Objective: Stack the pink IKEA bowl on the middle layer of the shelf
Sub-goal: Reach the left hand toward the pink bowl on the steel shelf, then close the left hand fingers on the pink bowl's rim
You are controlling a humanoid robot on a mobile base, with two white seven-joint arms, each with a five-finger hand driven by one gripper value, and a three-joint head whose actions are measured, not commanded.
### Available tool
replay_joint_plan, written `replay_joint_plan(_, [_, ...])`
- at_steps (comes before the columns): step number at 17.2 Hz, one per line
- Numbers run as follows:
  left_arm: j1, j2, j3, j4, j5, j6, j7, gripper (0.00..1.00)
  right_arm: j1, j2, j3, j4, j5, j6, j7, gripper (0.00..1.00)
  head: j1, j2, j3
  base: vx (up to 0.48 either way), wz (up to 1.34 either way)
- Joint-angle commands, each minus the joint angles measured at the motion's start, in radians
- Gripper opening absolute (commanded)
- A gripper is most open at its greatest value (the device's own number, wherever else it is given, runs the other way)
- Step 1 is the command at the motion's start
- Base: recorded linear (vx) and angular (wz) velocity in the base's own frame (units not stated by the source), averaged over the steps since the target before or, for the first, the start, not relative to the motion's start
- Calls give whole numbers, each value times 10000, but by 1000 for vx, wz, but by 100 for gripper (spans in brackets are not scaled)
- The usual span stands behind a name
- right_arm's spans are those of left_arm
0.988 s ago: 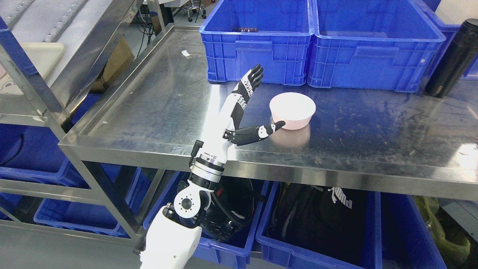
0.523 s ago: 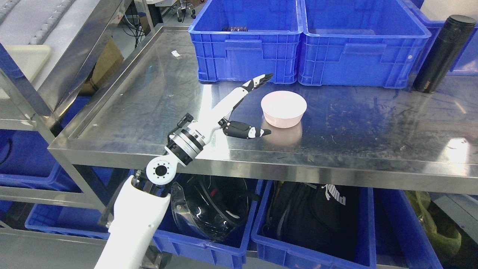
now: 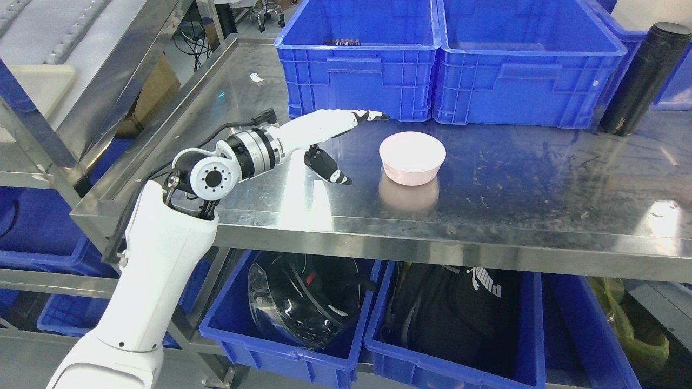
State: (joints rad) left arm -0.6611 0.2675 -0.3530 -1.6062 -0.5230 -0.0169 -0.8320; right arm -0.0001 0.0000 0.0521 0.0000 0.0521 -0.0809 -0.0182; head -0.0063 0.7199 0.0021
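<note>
1. Left hand [image 3: 330, 140]: arm enters from the lower left of the frame and reaches right over the steel shelf [image 3: 540, 189]. Fingers [image 3: 362, 116] extended and held flat, pointing right toward the crates; thumb [image 3: 327, 166] splayed well away, angled down and right. Hand is spread wide and holds nothing.
2. Contact: hand is apart from the bowl. Thumb tip lies left of the bowl with bare steel between them. Whether the thumb tip touches the shelf surface cannot be told.
3. Pink bowl [image 3: 412, 156]: upright on the shelf, at frame centre, just in front of the gap between the two crates. Single bowl, not stacked on anything; interior looks empty. Its reflection shows in the steel below it.
4. Left blue crate [image 3: 357, 59]: upper centre of the frame, at the back of the shelf. A small dark ridged item shows just behind its near rim; too small to identify.
5. Right blue crate [image 3: 527, 65]: upper right, touching the left crate side by side. Visible interior shows no contents.
6. Black flask [image 3: 638, 78]: far right, upright, tilted in view, just beside the right crate.
7. Lower bins [image 3: 378, 346]: along the bottom of the frame, under the shelf. Left bin holds a dark helmet [image 3: 303, 302] with a glossy visor; middle bin holds a black bag [image 3: 459, 313] with white print.
</note>
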Motion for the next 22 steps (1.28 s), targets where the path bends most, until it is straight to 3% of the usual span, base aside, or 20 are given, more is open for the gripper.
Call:
replay_joint_plan(1, [-951,-1613,-1102,247,-875,1085,-835,100,32,-175,0,-174,0,-4,-2,100,0,0,0,0,0])
replay_joint_plan(5, [-1779,-1463,-2895,706,-1288,2086,-1544,98,32,-175,0,-174,0,-4,-2,100,0,0,0,0,-6])
replay_joint_plan(8, [-1857,-1524,-2928,1057,-2683,2087,-2553,97,47,-175,0,-174,0,-4,-2,100,0,0,0,-1,-7])
replay_joint_plan(11, [-2116,-1570,-2928,2113,-2732,1995,-2556,100,32,-175,0,-174,0,-4,-2,100,0,0,0,0,8])
replay_joint_plan(14, [-2286,-2121,-2821,2914,-2762,1581,-2572,100,32,-175,0,-174,0,-4,-2,100,0,0,0,0,0])
replay_joint_plan(22, [-2915,-2489,-2760,4570,-2900,999,-2495,90,32,-175,0,-174,0,-4,-2,100,0,0,0,0,0])
